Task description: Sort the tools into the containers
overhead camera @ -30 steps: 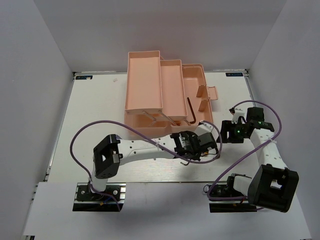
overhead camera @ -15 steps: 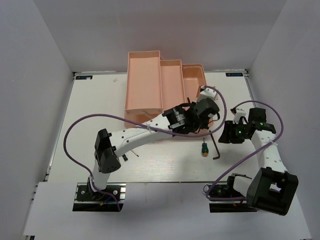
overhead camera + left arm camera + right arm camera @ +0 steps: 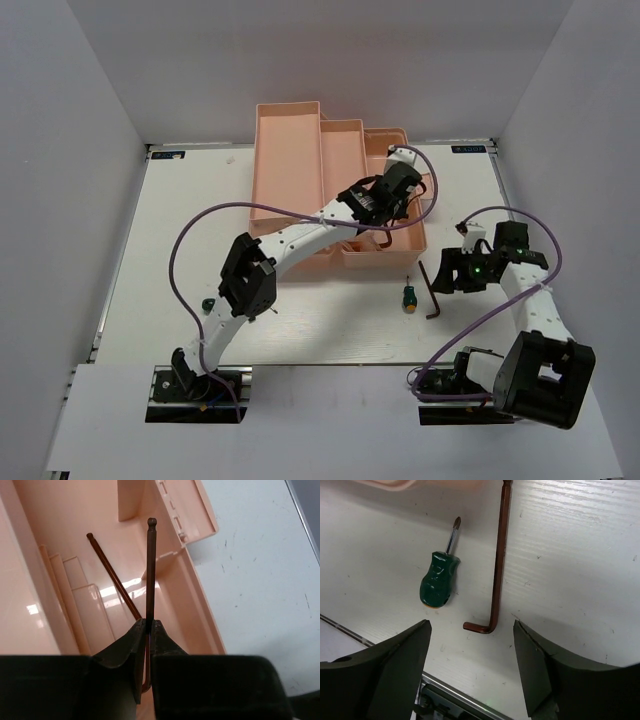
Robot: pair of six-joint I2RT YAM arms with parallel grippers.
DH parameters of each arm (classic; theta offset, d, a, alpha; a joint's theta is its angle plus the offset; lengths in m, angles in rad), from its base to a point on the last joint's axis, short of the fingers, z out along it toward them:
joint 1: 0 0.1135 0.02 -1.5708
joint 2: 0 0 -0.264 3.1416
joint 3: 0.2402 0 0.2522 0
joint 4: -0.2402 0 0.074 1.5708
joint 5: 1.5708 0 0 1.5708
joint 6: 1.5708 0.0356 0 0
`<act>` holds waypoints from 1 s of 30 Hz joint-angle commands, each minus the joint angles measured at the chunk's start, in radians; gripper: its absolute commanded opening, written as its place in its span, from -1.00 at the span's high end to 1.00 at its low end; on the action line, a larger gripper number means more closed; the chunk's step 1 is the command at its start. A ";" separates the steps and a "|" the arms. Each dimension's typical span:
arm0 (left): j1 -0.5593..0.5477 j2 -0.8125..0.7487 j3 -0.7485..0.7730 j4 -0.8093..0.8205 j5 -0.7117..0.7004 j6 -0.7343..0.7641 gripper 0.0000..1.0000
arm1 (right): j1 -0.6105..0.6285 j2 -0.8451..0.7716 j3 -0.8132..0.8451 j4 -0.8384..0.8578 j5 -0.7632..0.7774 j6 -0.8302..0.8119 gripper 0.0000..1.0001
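Note:
The peach-pink toolbox (image 3: 285, 170) stands open at the back centre with its trays folded out. My left gripper (image 3: 398, 190) hangs over its right compartment and is shut on a dark hex key (image 3: 150, 570), whose long arm sticks out past the fingertips (image 3: 148, 625). A second hex key (image 3: 112, 577) lies in the compartment (image 3: 195, 510) below. My right gripper (image 3: 455, 270) is open and empty, low over the table. Between its fingers (image 3: 471, 625) lies a third hex key (image 3: 499, 565), with a stubby green screwdriver (image 3: 439, 577) to its left. Both also show in the top view: the screwdriver (image 3: 408, 296) and the key (image 3: 430, 290).
A small green object (image 3: 207, 303) lies on the table left of the left arm's elbow. Purple cables loop around both arms. The toolbox front wall is just beyond the screwdriver. Grey walls enclose the table on three sides.
My left arm has swung from the table in front of the toolbox up and back over its right compartment. That uncovered the screwdriver and the hex key on the table. My right gripper shifted slightly towards them.

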 commanded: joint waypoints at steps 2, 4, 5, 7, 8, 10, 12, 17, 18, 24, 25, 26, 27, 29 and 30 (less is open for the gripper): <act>0.038 0.018 0.100 0.078 0.074 0.016 0.93 | 0.006 0.032 -0.051 0.088 -0.011 -0.046 -0.30; 0.047 0.040 0.135 0.078 0.102 0.025 0.63 | 0.011 0.067 -0.073 0.128 0.023 -0.049 -0.22; 0.047 0.040 0.144 0.078 0.102 0.025 0.40 | 0.020 0.078 -0.075 0.140 0.023 -0.049 -0.20; 0.047 0.040 0.144 0.078 0.123 0.034 0.08 | 0.026 0.132 -0.079 0.168 0.024 -0.048 -0.16; 0.047 0.031 0.144 0.078 0.134 0.034 -0.14 | 0.037 0.147 -0.081 0.181 0.029 -0.046 -0.12; 0.047 -0.002 0.144 0.078 0.134 0.057 -0.28 | 0.045 0.178 -0.084 0.218 0.056 -0.029 -0.09; 0.047 -0.057 0.112 0.078 0.134 0.076 -0.37 | 0.068 0.201 -0.084 0.244 0.075 -0.005 -0.09; 0.015 -0.259 -0.055 0.078 0.099 0.125 -0.43 | 0.120 0.218 -0.090 0.287 0.158 0.018 -0.09; 0.015 -0.308 -0.169 0.078 0.099 0.125 -0.43 | 0.141 0.218 -0.097 0.299 0.178 0.020 -0.09; -0.003 -0.780 -0.712 0.108 0.039 0.056 -0.43 | 0.195 0.238 -0.127 0.333 0.302 0.022 0.02; -0.003 -0.840 -0.771 0.108 0.013 0.042 -0.43 | 0.207 0.245 -0.130 0.339 0.316 0.020 0.02; -0.013 -0.900 -0.828 0.095 0.004 0.025 -0.43 | 0.206 0.250 -0.131 0.336 0.343 0.018 0.05; -0.013 -0.957 -0.931 0.069 -0.007 -0.011 -0.43 | 0.207 0.264 -0.133 0.333 0.365 0.020 0.12; -0.013 -1.110 -1.018 0.023 -0.042 -0.051 -0.50 | 0.244 0.267 -0.134 0.330 0.392 0.012 0.24; -0.013 -1.153 -1.085 -0.026 -0.042 -0.088 -0.50 | 0.246 0.272 -0.134 0.317 0.408 0.008 0.31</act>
